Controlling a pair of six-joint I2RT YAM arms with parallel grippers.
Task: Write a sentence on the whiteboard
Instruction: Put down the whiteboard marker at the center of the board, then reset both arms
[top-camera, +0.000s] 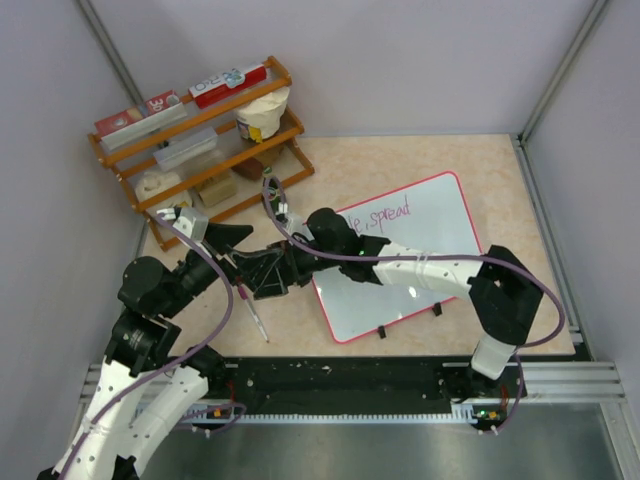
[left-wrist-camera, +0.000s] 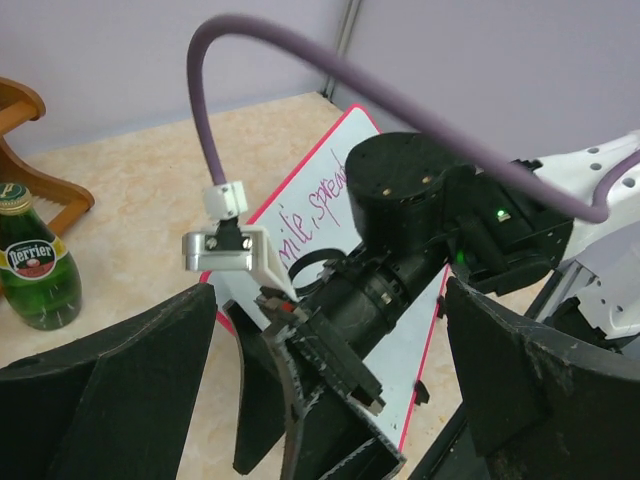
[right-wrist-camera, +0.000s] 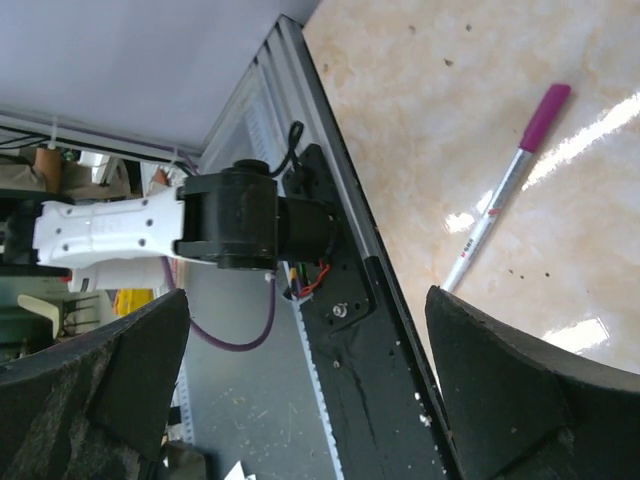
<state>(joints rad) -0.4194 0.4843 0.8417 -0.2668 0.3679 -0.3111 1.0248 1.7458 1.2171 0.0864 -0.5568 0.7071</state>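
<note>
The whiteboard (top-camera: 420, 290) lies flat on the table at centre right, and also shows in the left wrist view (left-wrist-camera: 345, 135). The sentence (top-camera: 385, 215) runs along its far edge in pink cursive; the left wrist view (left-wrist-camera: 315, 215) shows "mile, spread". My right arm reaches left across the board; the right gripper (top-camera: 268, 278) is open and empty just off the board's left edge. My left gripper (top-camera: 238, 252) is open and empty, with its jaws either side of the right gripper. A pink-capped marker (top-camera: 255, 315) lies loose on the table below both, also in the right wrist view (right-wrist-camera: 505, 190).
A wooden rack (top-camera: 200, 140) with boxes and a cup stands at the back left. A green Perrier bottle (left-wrist-camera: 35, 265) stands by the rack. The black mounting rail (top-camera: 340, 385) runs along the near edge. Grey walls close in the left, back and right sides.
</note>
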